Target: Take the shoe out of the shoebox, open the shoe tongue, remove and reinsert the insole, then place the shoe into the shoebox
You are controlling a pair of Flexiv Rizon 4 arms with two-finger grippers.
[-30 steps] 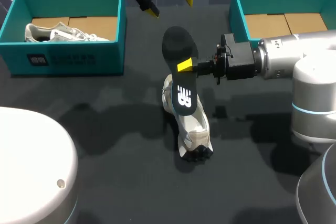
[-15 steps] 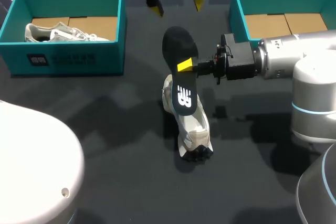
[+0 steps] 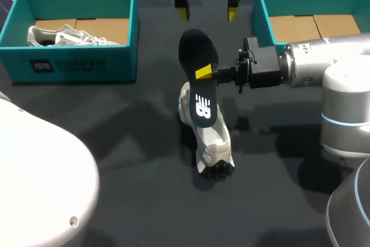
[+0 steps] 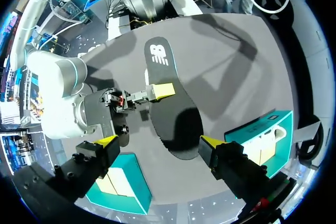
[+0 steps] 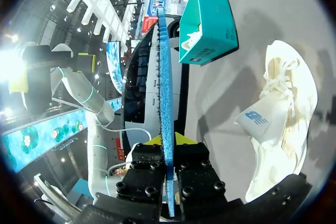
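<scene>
- Yellow-tipped right fingers (image 3: pixel 202 73) are clenched on the black insole (image 3: pixel 195 50), which is pinched at its side edge about halfway along its length.
- In the right wrist view the insole is seen edge-on between these fingers, so only a narrow strip of it is gripped.
- The insole is held in the air over the table (image 3: pixel 144 201), with its logo end above the white shoe (image 3: pixel 215 143). Whether the two touch cannot be told.
- The shoe lies on the table between the two teal boxes and is held by nothing.
- The left fingers (image 3: pixel 182 11) are spread wide and empty, just beyond the insole's far end. In the left wrist view that end lies ahead of them, untouched.
- The right shoebox (image 3: pixel 263 21) holds nothing but its cardboard floor. The left shoebox (image 3: pixel 75 65) holds a second shoe (image 3: pixel 63 36).
- Reinsertion is judged to be the step in hand, and several faults are possible:
  - The insole could pivot or slip in so thin a pinch once its end is pressed against the shoe's opening.
  - The soft insole could buckle or fold at the collar if the tongue has sagged shut.
  - The unheld shoe could be pushed along the table or tipped over unless it is steadied by the left fingers.
  - The two sets of fingers could collide if the left ones are closed near the grip point.
</scene>
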